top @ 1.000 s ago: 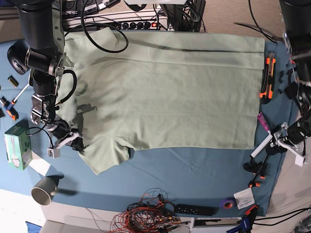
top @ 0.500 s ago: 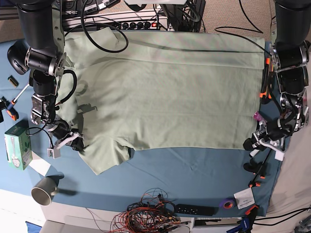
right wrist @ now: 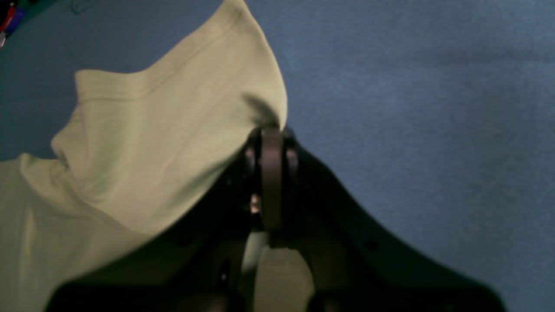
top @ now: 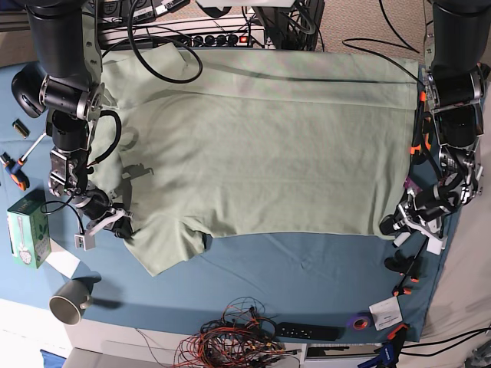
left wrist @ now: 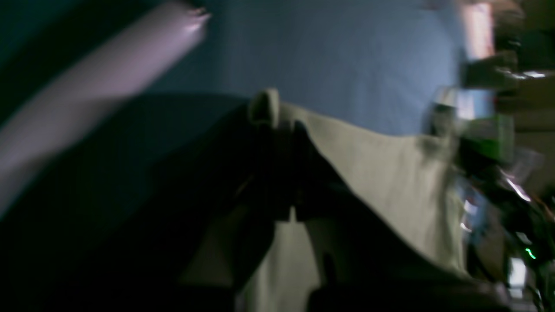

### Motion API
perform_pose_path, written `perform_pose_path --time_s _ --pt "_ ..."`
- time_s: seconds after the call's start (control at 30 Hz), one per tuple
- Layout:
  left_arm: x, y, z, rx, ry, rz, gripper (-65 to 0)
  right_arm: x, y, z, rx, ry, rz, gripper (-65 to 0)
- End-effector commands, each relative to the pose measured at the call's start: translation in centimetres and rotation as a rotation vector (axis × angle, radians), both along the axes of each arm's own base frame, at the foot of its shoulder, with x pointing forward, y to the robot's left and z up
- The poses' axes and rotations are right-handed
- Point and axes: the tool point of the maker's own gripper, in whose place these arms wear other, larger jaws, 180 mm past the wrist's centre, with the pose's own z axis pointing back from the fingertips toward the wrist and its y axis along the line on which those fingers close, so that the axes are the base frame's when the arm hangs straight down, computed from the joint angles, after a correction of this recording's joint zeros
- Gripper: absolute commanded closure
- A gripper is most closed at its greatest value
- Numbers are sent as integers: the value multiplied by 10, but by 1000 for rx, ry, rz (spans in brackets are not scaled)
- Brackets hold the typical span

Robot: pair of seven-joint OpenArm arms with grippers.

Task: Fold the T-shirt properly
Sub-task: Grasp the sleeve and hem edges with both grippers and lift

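Both arms reach low over the tabletop (top: 307,268). Left pincer (top: 393,225) clamps T-shirt (top: 261,146) hem corner; right pincer (right wrist: 271,134) clamps its sleeve edge.

The T-shirt (top: 261,146) lies across the table cloth (top: 307,276), filling the frame's upper middle. A box (top: 28,230) and cup (top: 67,300) sit lower left; tangled wires (top: 230,341) lie at bottom centre.

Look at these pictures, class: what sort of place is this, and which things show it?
Probably a robotics lab workbench, not a home. A power strip lies at the table's far edge, a tangle of loose wires at the near edge, and hand tools such as a screwdriver around the T-shirt.
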Motion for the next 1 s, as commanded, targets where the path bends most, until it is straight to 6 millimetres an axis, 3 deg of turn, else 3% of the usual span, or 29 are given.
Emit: perform_pose_path --time_s 0.0,0.13,0.5,0.8,0.97 --pt "15 10 31 -13 -91 4 0 -5 -9 -4 -56 55 22 0" --pt "9 9 42 -52 -129 -43 0 0 -20 11 -101 32 30 0" --pt "-13 23 46 -122 -85 -74 0 5 -37 55 -193 -16 58 0" --pt "-49 20 36 -160 -28 -158 0 -25 -18 73 -308 -73 157 0" --pt "-73 25 24 -109 11 -202 0 -47 -6 74 -363 -62 215 0"
